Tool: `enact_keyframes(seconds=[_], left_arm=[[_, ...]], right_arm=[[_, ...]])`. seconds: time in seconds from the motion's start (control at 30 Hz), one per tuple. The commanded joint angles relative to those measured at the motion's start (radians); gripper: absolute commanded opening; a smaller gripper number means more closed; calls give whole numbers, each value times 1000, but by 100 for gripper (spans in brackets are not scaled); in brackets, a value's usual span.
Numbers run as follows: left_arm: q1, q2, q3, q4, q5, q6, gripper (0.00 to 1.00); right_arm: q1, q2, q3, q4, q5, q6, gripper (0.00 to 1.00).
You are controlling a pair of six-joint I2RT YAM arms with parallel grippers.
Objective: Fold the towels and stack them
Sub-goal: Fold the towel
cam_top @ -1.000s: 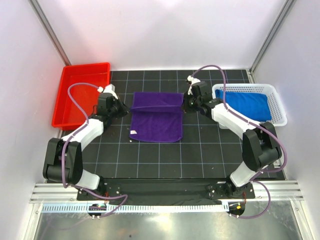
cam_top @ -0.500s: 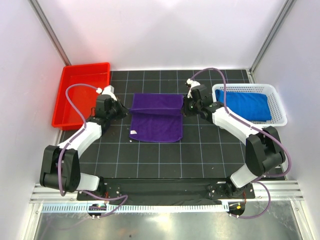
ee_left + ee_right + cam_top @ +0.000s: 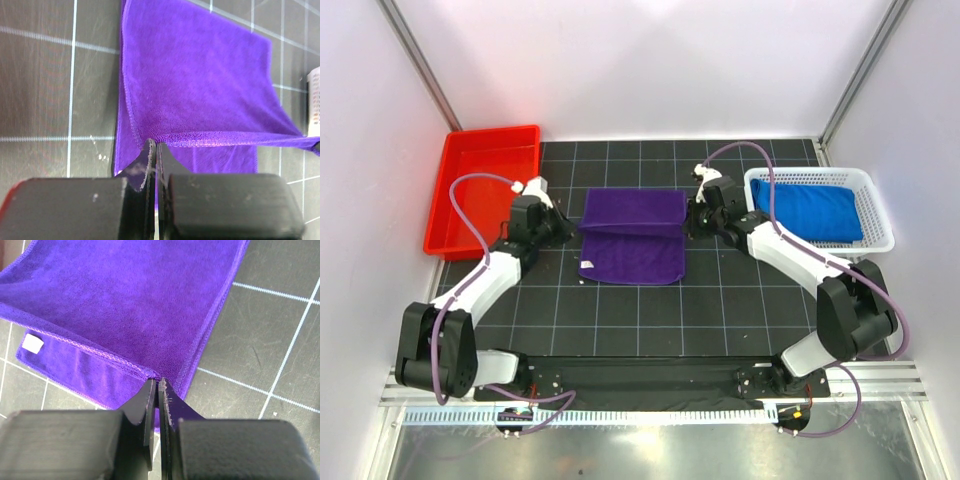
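A deep purple towel (image 3: 632, 250) lies on the black gridded mat between my two arms, with its far part doubled over the near part. My left gripper (image 3: 576, 229) is shut on the left end of the upper layer's edge, and my right gripper (image 3: 687, 224) is shut on the right end. The left wrist view has the left gripper (image 3: 153, 145) pinching the hem of the purple towel (image 3: 200, 85), which runs taut to the right. Seen from the right wrist, the right gripper (image 3: 158, 382) pinches the hem corner of the purple towel (image 3: 125, 300). A royal blue towel (image 3: 810, 210) lies flat in the basket.
A white mesh basket (image 3: 882, 222) stands at the right of the mat. A red plastic tray (image 3: 442, 200) sits at the back left, partly off the mat. White walls close in the back and both sides. A small white tag (image 3: 586, 264) shows on the towel's lower left.
Both grippers have carried the held edge a little toward the near side, so the upper layer now covers more of the purple towel. Both arms have drawn back a little.
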Motion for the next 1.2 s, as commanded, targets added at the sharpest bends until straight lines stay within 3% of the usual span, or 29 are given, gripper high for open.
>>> enact_keyframes(seconds=[0.0, 0.4, 1.17], left_arm=[[-2, -30, -26, 1, -32, 24, 0], [-18, 7, -80, 31, -25, 19, 0], [-24, -102, -94, -44, -40, 22, 0]], right_arm=[[2, -50, -30, 26, 29, 10, 1], [19, -22, -96, 57, 20, 14, 1], [48, -87, -114, 14, 48, 3, 1]])
